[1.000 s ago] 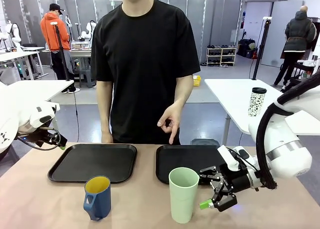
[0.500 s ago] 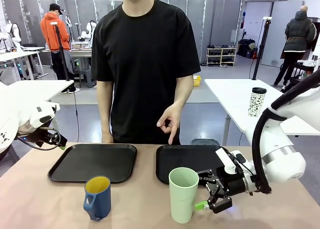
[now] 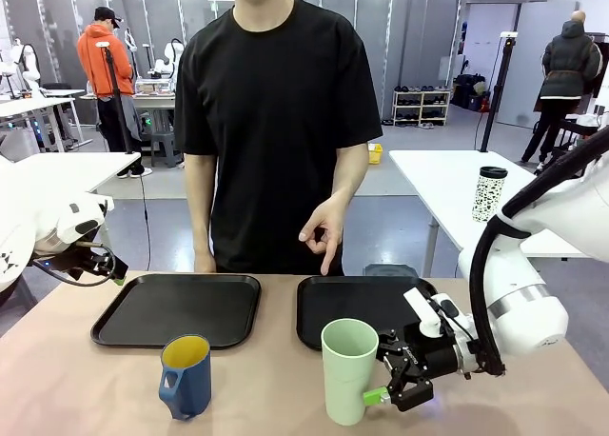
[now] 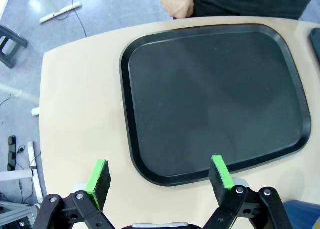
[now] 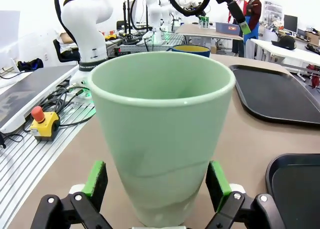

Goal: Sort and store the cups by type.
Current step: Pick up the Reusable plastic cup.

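1. Right claw (image 5: 156, 185) gapes wide; its green pads flank the mint-green tumbler (image 3: 347, 369) low down; contact unclear.
2. Tumbler stands upright on the desk (image 3: 266, 403); dark blue mug (image 3: 186, 375) nearby.
3. Left claw (image 4: 160, 176) spread, empty, over a black tray (image 4: 215, 89).

The front view faces across the table (image 3: 57, 379) to the far person (image 3: 276, 122), sharing the left tray (image 4: 210, 99) with the downward left wrist view, the tumbler (image 5: 160, 134) with the close, left-facing right wrist view.

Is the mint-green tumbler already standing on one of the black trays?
No, the tumbler stands on the bare table, in front of the right tray.
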